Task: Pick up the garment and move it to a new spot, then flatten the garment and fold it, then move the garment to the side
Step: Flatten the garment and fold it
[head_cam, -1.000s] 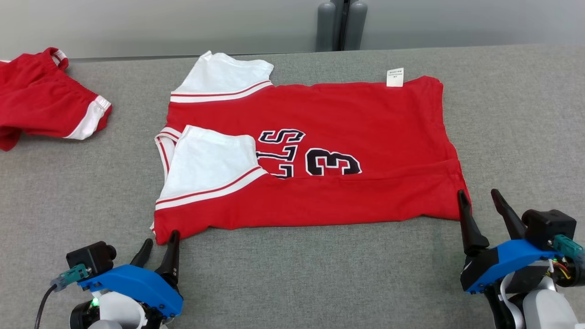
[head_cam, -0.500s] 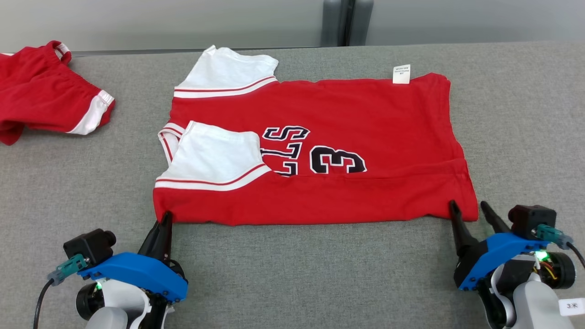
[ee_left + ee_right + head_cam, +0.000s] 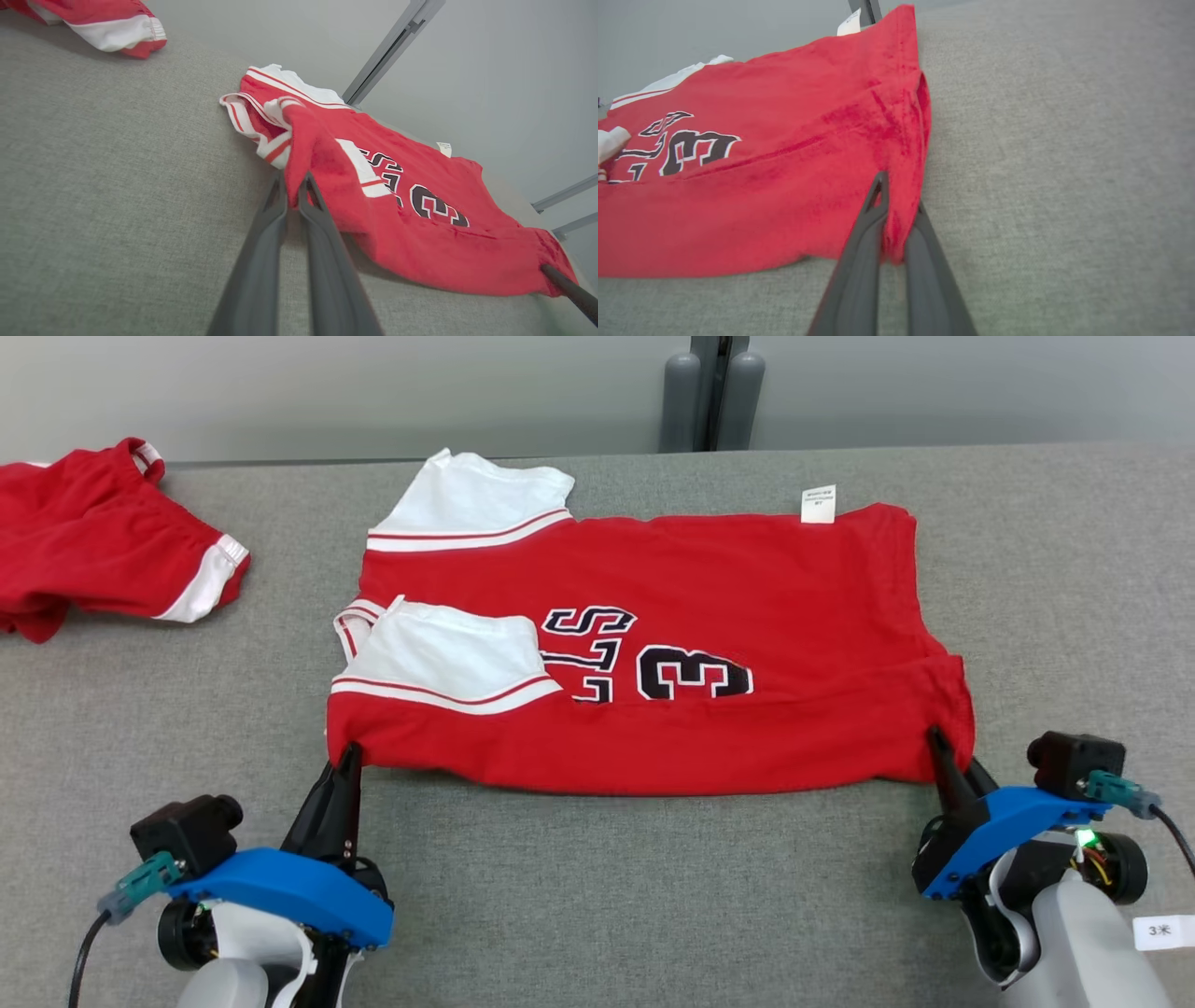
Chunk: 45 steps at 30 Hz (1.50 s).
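Red jersey (image 3: 672, 588) lies spread on the grey table (image 3: 597, 896), white sleeves to my left, hem to my right, and I've got both near corners. My left pincer (image 3: 349, 758) is clenched on the shoulder corner, the cloth pulled up into a peak between the fingers. My right pincer (image 3: 945, 751) is clamped on the hem corner, red fabric pinched tight. A second red garment (image 3: 103, 551) sits well apart, far left.

- Garment (image 3: 794, 588): red body, white sleeves with red stripes, black numerals outlined white.
- Label (image 3: 818, 504): white.
- Second garment (image 3: 84, 551): red, white band.
- Table (image 3: 597, 896): uniform grey woven cover.
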Available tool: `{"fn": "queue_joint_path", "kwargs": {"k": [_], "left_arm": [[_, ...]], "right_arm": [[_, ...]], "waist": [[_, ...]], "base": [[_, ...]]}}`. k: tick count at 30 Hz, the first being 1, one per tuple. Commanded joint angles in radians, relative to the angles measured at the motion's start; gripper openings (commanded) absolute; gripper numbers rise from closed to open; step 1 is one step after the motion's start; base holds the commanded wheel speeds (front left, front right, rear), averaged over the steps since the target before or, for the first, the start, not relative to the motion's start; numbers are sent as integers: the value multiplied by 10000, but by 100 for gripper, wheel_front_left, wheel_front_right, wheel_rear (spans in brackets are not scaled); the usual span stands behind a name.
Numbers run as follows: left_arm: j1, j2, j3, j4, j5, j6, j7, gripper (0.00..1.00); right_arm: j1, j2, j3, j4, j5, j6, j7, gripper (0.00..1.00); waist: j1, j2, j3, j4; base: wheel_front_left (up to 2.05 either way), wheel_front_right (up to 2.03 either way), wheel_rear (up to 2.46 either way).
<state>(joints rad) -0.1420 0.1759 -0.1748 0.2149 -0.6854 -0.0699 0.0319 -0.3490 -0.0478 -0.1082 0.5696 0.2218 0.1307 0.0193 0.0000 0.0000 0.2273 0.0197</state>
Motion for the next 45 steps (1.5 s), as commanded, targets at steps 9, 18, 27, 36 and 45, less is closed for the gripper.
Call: {"fn": "queue_joint_path", "kwargs": {"k": [9, 18, 27, 36, 45], "left_arm": [[1841, 421, -167, -1908, 157, 372, 371, 0], [4341, 833, -141, -3902, -18, 959, 1022, 0], [4831, 747, -286, -3284, -215, 1120, 1273, 0], [3819, 1223, -412, -2871, 229, 656, 1070, 100], [296, 2544, -358, -3585, 1175, 195, 2180, 100]], "right_arm": [[1612, -42, -199, -2259, 389, 1, 798, 0], [4279, -39, -436, -4912, 734, 1, 1984, 0], [4844, -39, -425, -4353, 940, 1, 2017, 8], [4541, -41, -507, -3986, 760, 3, 1814, 100], [3416, -38, -653, -5111, -290, 1, 1768, 100]], "waist": [[0, 0, -514, -204], [0, 0, -742, -319], [0, 0, -966, -348], [0, 0, -909, -372], [0, 0, -297, -671]], "base": [[0, 0, 0], [0, 0, 0], [0, 0, 0], [0, 0, 0], [0, 0, 0]]}}
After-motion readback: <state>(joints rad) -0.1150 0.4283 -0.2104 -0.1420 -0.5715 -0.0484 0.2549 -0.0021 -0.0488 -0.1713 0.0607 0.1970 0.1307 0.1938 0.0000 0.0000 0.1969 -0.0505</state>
